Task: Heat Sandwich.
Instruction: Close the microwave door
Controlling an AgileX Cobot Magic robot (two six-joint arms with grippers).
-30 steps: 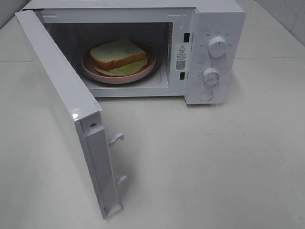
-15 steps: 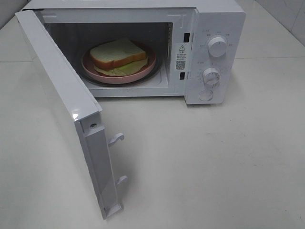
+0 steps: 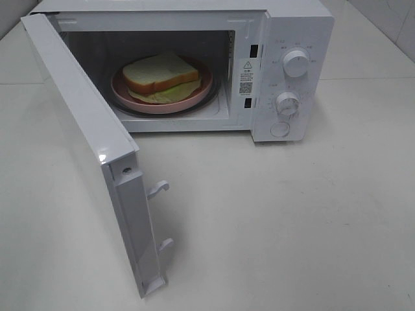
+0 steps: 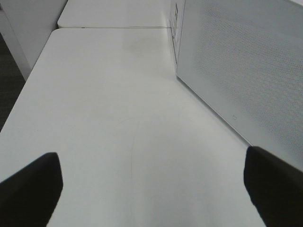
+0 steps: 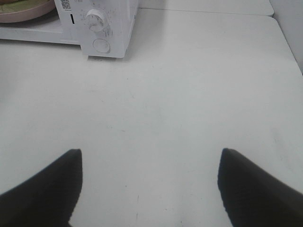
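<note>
Sandwich (image 3: 161, 72) rests on plate (image 3: 198, 94) inside microwave (image 3: 299, 26), door (image 3: 78, 123) open; left pincer (image 4: 151, 155) and right pincer (image 5: 150, 152) both spread open

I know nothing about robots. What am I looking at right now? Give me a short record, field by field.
microwave: white, standing on a white table
door: swung wide open
sandwich: inside the microwave, lying on a pink plate
controls: upper knob and lower knob on the front panel
left fingers: spread open, holding nothing, over the table
right fingers: spread open, holding nothing, back from the microwave's front
stage: sandwich loaded, door not yet shut
</note>
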